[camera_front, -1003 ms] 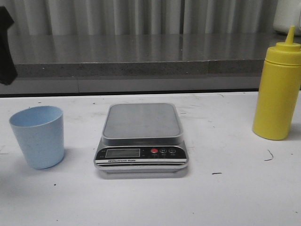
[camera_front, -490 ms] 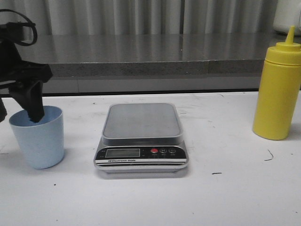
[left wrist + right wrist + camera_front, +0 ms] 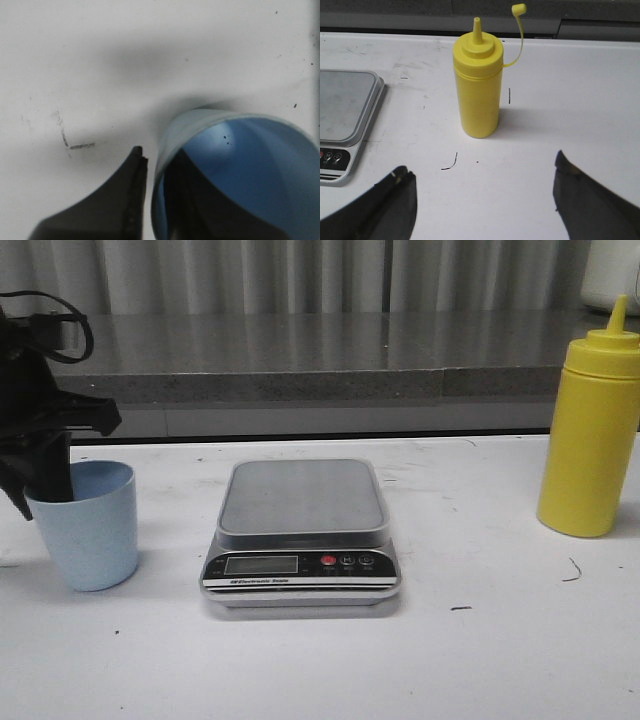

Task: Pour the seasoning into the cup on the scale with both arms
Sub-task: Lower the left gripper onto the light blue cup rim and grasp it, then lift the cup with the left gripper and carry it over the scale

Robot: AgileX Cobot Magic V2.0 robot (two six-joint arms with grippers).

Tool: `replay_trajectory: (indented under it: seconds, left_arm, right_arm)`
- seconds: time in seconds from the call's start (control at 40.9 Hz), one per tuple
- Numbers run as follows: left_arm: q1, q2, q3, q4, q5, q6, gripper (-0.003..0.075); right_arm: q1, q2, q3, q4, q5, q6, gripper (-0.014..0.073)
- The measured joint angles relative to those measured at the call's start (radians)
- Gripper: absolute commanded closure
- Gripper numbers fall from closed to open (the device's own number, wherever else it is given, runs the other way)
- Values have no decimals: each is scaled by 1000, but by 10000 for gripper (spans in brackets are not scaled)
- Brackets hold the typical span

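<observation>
Cup (image 3: 88,528): small pale-blue tapered tumbler, no handle, stood upright at the left of the frame, its far-left rim straddled by a dark finger.

Scale (image 3: 302,530): flat grey digital unit, steel platform bare, black front panel with LCD and red button, placed at centre.

Seasoning (image 3: 591,437): tall yellow squeeze bottle, pointed nozzle uncapped, tip cover dangling on its tether, stood upright at right.

The scale (image 3: 302,530) front strip reads "Electronic Scale".
</observation>
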Motion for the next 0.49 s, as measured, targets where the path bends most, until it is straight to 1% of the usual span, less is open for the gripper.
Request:
replay_trajectory:
  seconds: [0.049, 0.22, 0.392, 0.49]
  left_arm:
    - [0, 0, -5, 0, 0, 0, 740]
    - [-17, 0, -59, 0, 45, 0, 740]
    - [-62, 0, -200, 2, 144, 0, 740]
    - [-106, 0, -289, 2, 182, 0, 740]
  right_arm:
    - [0, 0, 0, 0, 0, 0, 12]
    - [0, 0, 0, 0, 0, 0, 12]
    - [0, 0, 0, 0, 0, 0, 12]
    - [0, 0, 0, 0, 0, 0, 12]
